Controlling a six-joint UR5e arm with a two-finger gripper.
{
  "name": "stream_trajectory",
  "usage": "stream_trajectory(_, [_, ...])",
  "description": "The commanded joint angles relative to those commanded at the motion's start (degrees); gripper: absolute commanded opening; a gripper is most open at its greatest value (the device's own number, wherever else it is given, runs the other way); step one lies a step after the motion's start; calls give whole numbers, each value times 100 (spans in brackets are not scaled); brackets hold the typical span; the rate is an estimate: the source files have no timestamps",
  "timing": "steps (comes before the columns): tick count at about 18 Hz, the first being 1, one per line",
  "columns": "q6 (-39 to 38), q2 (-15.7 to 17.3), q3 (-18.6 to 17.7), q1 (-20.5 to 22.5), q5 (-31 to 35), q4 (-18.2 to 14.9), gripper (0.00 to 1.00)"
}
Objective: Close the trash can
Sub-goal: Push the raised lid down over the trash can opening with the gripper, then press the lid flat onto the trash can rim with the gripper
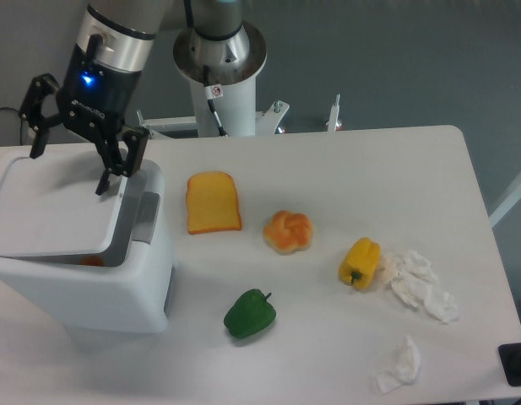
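The trash can (116,291) is a large white boxy bin at the left of the table. Its flat white lid (53,207) lies nearly down, with a narrow gap at the front edge where something orange shows inside. A grey latch tab (145,218) sits on its right side. My gripper (67,169) is open and empty, its black fingers spread just above the far part of the lid, one fingertip (102,186) close to the lid's right edge.
On the white table lie a toast slice (213,202), a bun (289,231), a yellow pepper (360,262), a green pepper (249,314) and crumpled white tissues (422,285), with another tissue (401,364) nearer the front. The arm's base (219,63) stands behind.
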Motion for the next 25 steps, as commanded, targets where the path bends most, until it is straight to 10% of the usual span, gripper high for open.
stream_trajectory(25, [70, -246, -44, 70, 88, 9, 100])
